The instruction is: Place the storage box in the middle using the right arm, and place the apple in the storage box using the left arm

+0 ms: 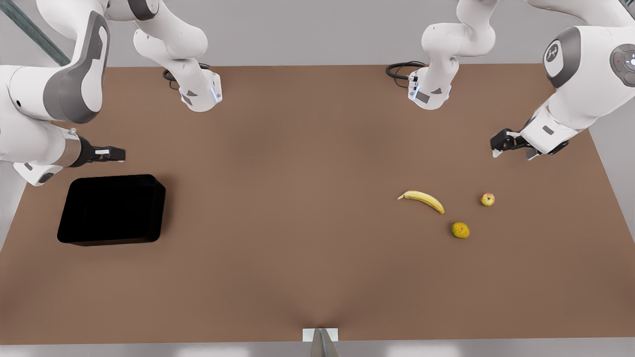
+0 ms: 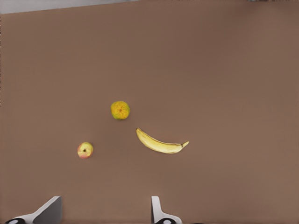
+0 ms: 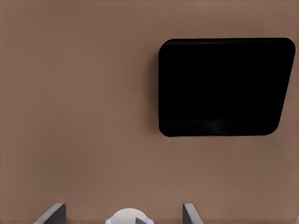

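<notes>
Resting on the brown surface at the front view's left: storage box, beside right tool, fingers spread. Hovering at far right: left tool, spread, above banana, orange-yellow fruit, apple.

The storage box looks like smooth, slightly glossy black plastic; the brown surface is matt and even.
</notes>
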